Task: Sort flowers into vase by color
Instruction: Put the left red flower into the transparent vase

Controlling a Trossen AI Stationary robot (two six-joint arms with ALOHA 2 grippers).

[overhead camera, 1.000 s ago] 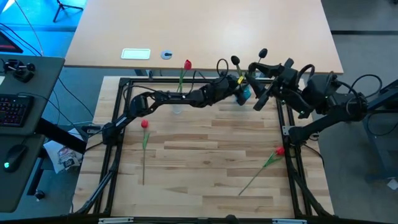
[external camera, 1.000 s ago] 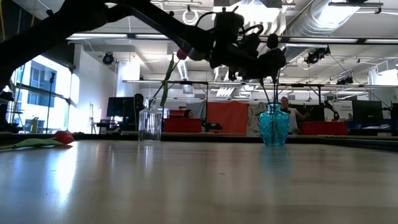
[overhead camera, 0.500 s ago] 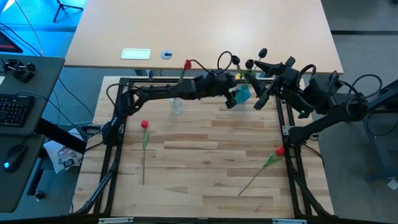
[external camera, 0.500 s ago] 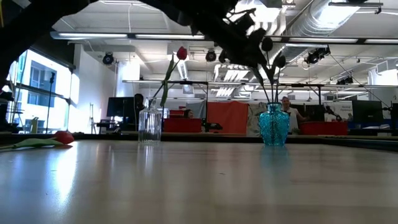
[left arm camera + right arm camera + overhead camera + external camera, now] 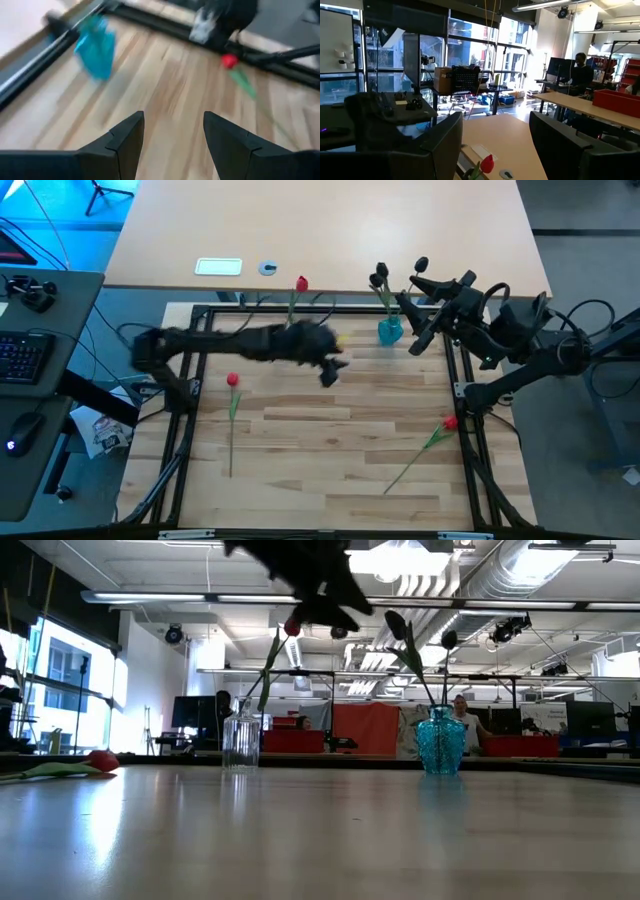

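My left hand [image 5: 330, 372] hangs above the wooden table [image 5: 330, 440], near the middle of its far half, fingers [image 5: 125, 142] spread apart and holding nothing. Its outline is smeared in the view from above. Ahead of this hand and off toward my right arm stands the blue vase [image 5: 390, 330], close to the table's far edge, with three black-headed flowers [image 5: 378, 278] standing in it, their stems leaning apart. My left wrist camera shows the same blue vase [image 5: 96, 44] past my open fingers, blurred, and a red flower [image 5: 230, 61] lying flat on the boards farther on.

Just behind my left hand, toward the far edge, is a clear glass vase [image 5: 240, 740] holding one red flower [image 5: 301, 284] upright; from above the glass itself is hidden by my arm. Nearer my left arm's base, a second red flower [image 5: 232, 380] lies on the table with its stem pointing toward the near edge. A third red flower [image 5: 449, 423] lies by the right-hand frame rail, its stem angled toward the near edge.

My right hand [image 5: 422, 310] waits raised just beyond the blue vase, at the table's far right corner, fingers [image 5: 445, 145] apart and empty. A person [image 5: 462, 720] sits in the room far behind the table.
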